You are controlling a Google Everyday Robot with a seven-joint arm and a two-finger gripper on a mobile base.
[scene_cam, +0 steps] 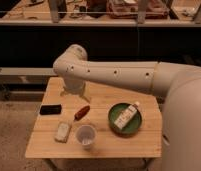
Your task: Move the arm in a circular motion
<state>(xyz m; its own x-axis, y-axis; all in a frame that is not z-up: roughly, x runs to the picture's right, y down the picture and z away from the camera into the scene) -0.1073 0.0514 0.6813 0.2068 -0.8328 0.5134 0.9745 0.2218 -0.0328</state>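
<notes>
The arm (124, 75) is a thick cream-white tube with small dark screw holes. It reaches in from the right over the back of the wooden table (144, 142). It bends at a rounded joint (71, 61) above the table's back left corner. Below that joint a short segment points down to the gripper (74, 91), which hangs well above the table's back left part. It is apart from the objects on the table.
On the table lie a black flat box (50, 109), a red object (82, 112), a pale packet (62, 132) and a white cup (86, 136). A green bowl (114, 122) holds a white bottle (127, 115). A dark shelf unit (99, 22) stands behind the table.
</notes>
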